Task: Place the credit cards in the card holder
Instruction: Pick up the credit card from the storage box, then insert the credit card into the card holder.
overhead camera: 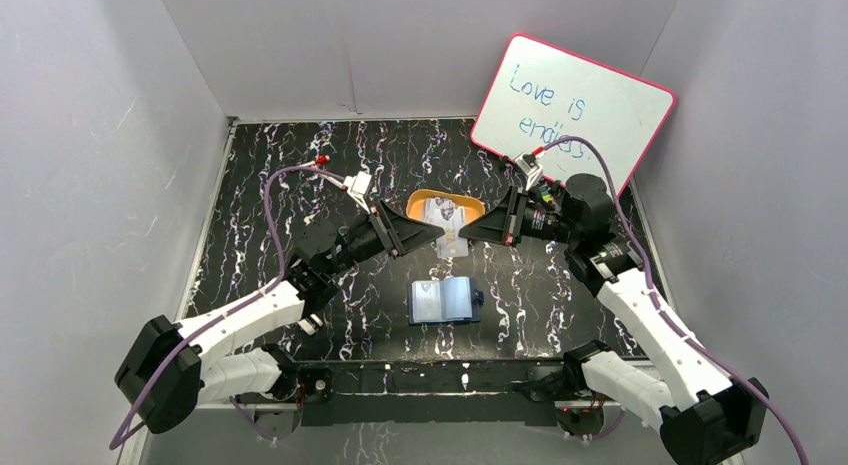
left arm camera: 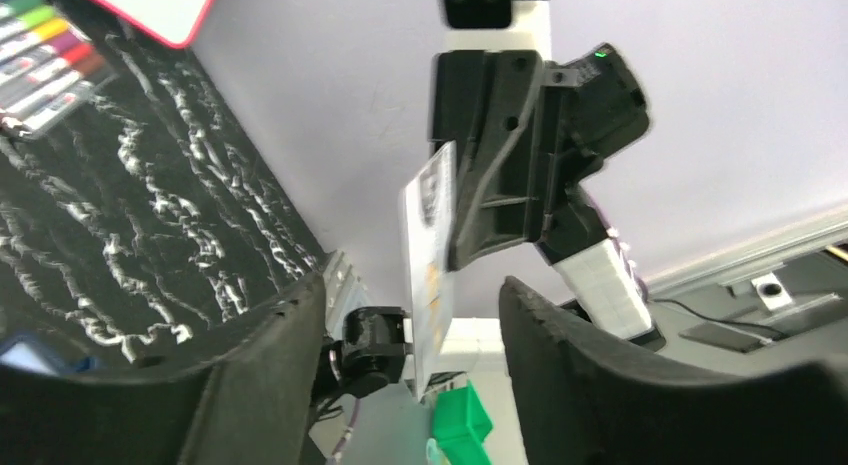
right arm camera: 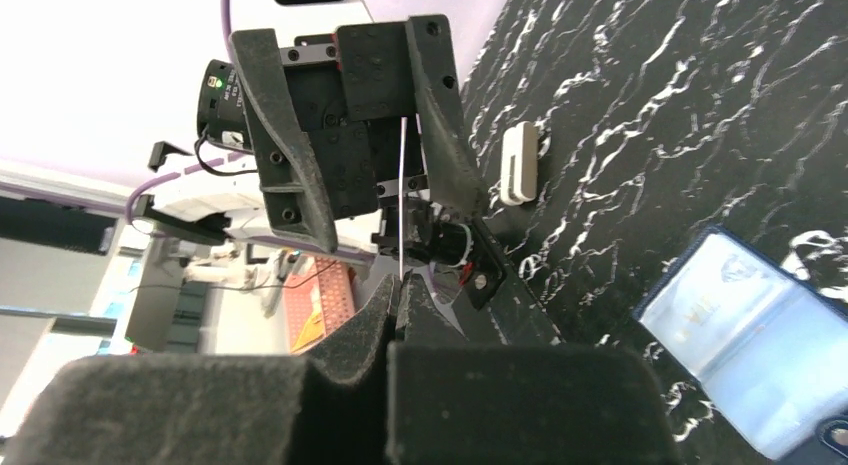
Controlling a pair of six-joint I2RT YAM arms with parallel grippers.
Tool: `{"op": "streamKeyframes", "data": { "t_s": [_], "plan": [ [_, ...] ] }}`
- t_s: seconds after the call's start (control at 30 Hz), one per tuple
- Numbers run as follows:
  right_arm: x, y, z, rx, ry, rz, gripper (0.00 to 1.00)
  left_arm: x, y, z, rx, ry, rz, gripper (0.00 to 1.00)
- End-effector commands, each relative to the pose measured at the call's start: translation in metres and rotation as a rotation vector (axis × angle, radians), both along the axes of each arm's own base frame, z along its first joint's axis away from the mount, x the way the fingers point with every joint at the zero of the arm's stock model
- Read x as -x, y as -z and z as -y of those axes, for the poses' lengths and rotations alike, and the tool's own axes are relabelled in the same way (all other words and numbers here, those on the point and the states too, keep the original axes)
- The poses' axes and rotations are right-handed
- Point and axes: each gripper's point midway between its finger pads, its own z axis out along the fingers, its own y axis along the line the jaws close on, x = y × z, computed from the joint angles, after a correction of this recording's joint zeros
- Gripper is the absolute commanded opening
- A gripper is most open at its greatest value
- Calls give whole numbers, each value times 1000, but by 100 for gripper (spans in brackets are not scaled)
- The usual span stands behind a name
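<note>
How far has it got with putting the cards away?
Done: the card holder lies open, sleeves up; whether any card is already inside is unclear. In hand: one credit card is in the air, pinched by the right end effector, with the left end effector open around it. Left: sliding it into a sleeve.

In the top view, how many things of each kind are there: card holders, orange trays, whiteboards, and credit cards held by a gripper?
card holder: 1
orange tray: 1
whiteboard: 1
credit card held in the right gripper: 1
Total: 4
</note>
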Motion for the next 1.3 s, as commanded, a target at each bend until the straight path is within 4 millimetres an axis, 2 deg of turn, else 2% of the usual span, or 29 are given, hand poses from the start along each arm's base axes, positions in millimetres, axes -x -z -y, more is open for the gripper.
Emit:
{"op": "streamKeyframes", "data": {
  "t_s": [0.0, 0.13, 0.23, 0.37, 0.5, 0.7, 0.9, 1.03, 1.27],
  "plan": [
    [-5, -17, 15, 107, 96, 162, 0, -7, 23, -19, -130, -94, -10, 70],
    [-13, 17, 27, 226, 179, 114, 0, -16, 72, -52, -379, -258, -70, 75],
    [-12, 58, 30, 283, 189, 32, 0, -9, 108, -69, -497, -290, -108, 74],
    [-6, 102, 27, 311, 185, -71, 0, 4, 155, -73, -580, -243, -191, 67],
    [-1, 130, 16, 308, 173, -146, 0, 11, 186, -65, -655, -182, -252, 58],
    [4, 163, -4, 368, 166, -183, 0, 16, 204, -45, -667, -115, -267, 50],
    [3, 201, -2, 440, 213, -243, 0, 22, 235, -42, -690, -91, -326, 38],
    [-1, 210, -4, 441, 220, -241, 0, 23, 247, -40, -705, -83, -348, 34],
    [-3, 227, -3, 482, 222, -251, 0, 20, 255, -34, -716, -70, -357, 30]
  ]
}}
